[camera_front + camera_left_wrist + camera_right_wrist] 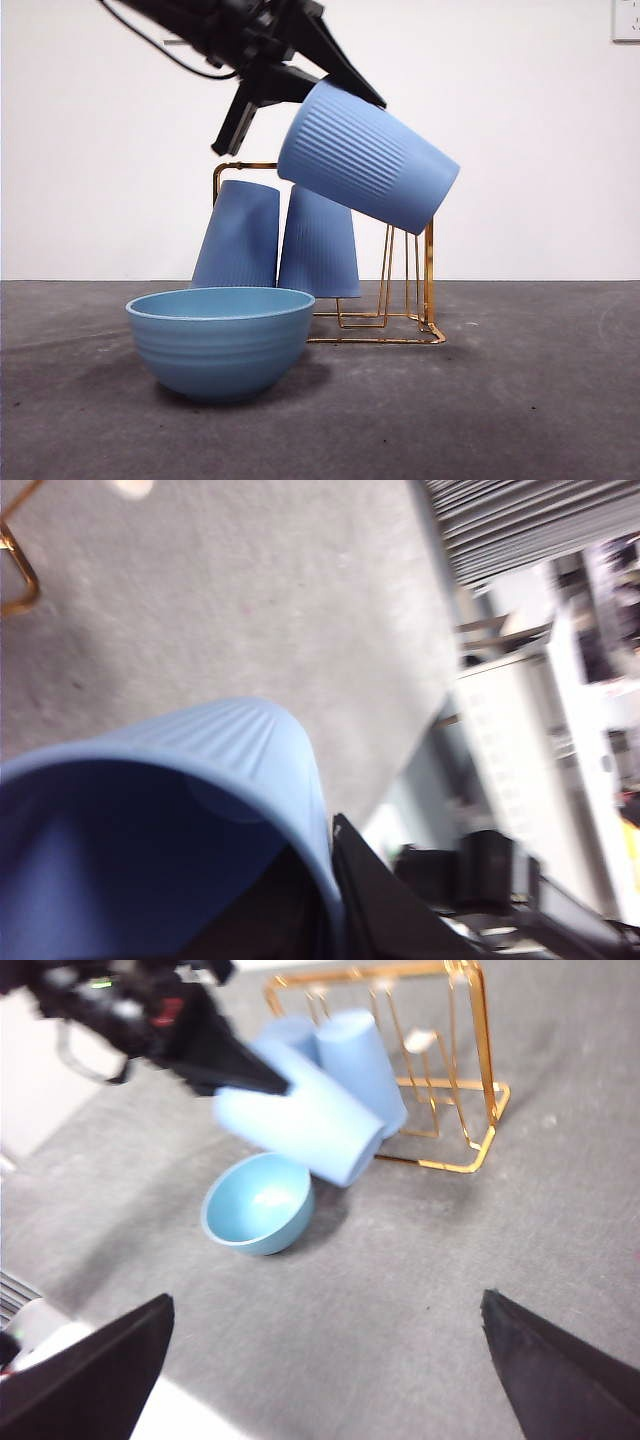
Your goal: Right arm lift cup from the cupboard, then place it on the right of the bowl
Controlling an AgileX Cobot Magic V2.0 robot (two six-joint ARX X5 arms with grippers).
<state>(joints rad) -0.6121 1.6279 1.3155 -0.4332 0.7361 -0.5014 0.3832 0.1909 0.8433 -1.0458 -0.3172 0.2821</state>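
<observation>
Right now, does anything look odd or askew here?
Yes. The lifted cup hangs steeply tilted above the rack, and the left gripper holds it, not the right gripper, which waits open, apart from it.

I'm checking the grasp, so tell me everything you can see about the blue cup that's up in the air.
The lifted cup is a tall, tapered blue tumbler, plastic-looking, with fine vertical ribs and no handle. It hangs steeply tilted above the gold rack, base pointing down and away. The left end effector grips it at the rim of its open mouth.
</observation>
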